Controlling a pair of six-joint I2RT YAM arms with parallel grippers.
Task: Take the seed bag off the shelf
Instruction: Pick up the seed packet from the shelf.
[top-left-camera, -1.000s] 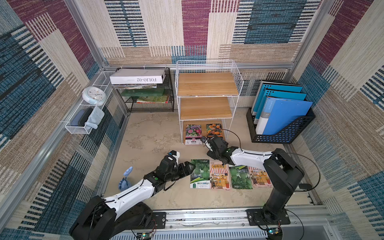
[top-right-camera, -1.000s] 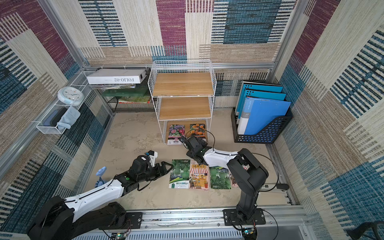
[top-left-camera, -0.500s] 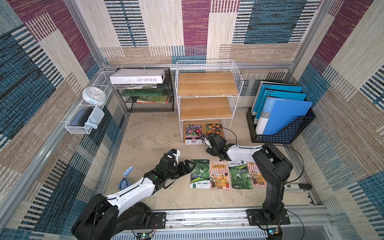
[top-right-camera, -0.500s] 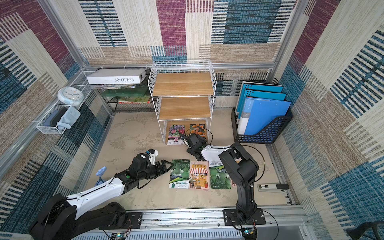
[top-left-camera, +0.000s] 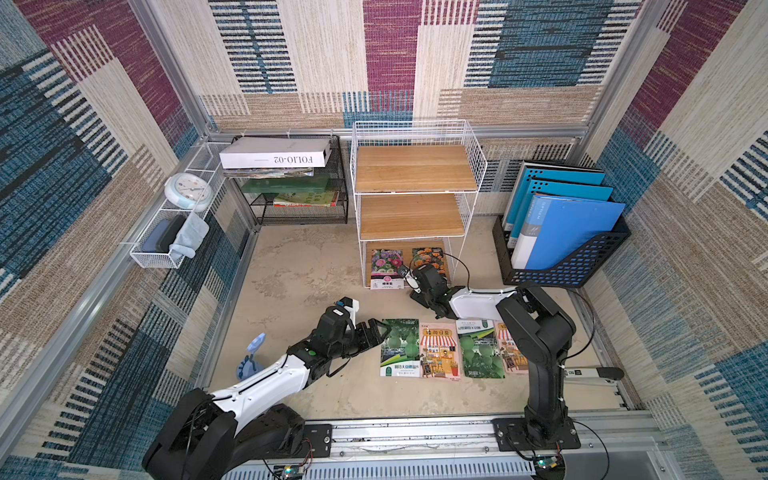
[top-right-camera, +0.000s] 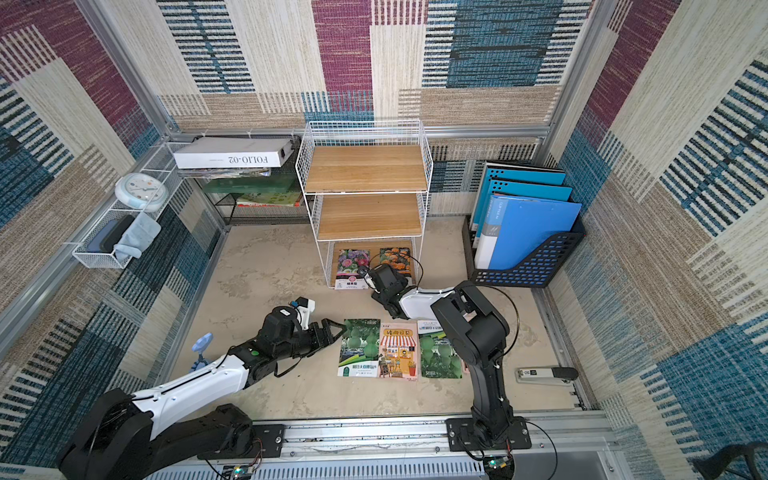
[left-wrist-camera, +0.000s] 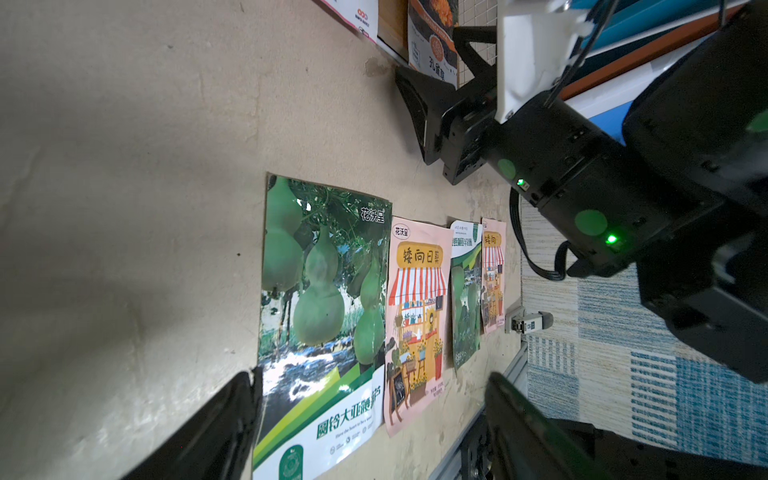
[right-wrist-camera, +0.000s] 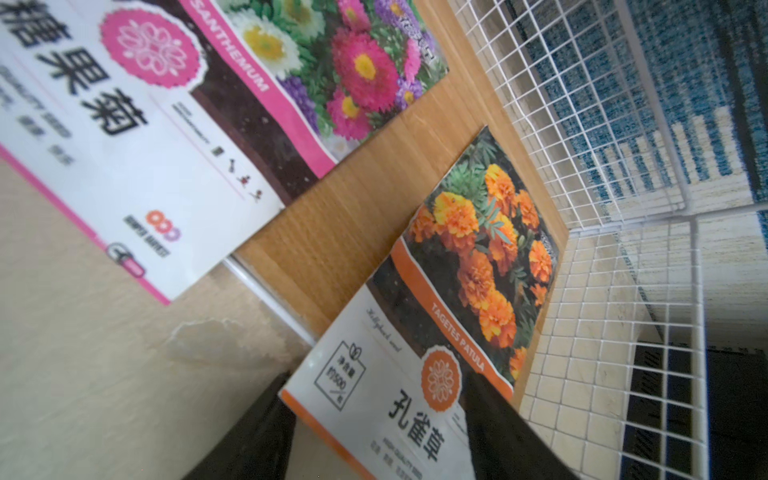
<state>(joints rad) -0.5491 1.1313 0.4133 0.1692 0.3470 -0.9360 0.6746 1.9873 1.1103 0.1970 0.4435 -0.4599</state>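
The shelf (top-left-camera: 411, 214) (top-right-camera: 365, 216) stands at the back middle in both top views. On its bottom board lie two seed bags: a pink-flower one (top-left-camera: 386, 268) (right-wrist-camera: 208, 104) and an orange-marigold one (top-left-camera: 428, 257) (top-right-camera: 395, 257) (right-wrist-camera: 469, 266). My right gripper (right-wrist-camera: 376, 378) (top-left-camera: 424, 276) reaches low to that board, open, with one finger under and one over the marigold bag's front edge. My left gripper (left-wrist-camera: 372, 376) (top-left-camera: 376, 332) rests open and empty at the edge of a green gourd bag (left-wrist-camera: 320, 291) (top-left-camera: 400, 347) on the floor.
Several seed bags lie in a row on the floor, under the right arm. A black mesh rack (top-left-camera: 299, 199) and a white wire basket (top-left-camera: 166, 232) stand back left. Blue folders fill a black holder (top-left-camera: 561, 232) at the right. A stapler (top-left-camera: 594, 372) lies near the right rail.
My right gripper has pushed forward to the shelf's bottom board and its jaws have narrowed around the marigold bag's edge. The left arm has barely moved.
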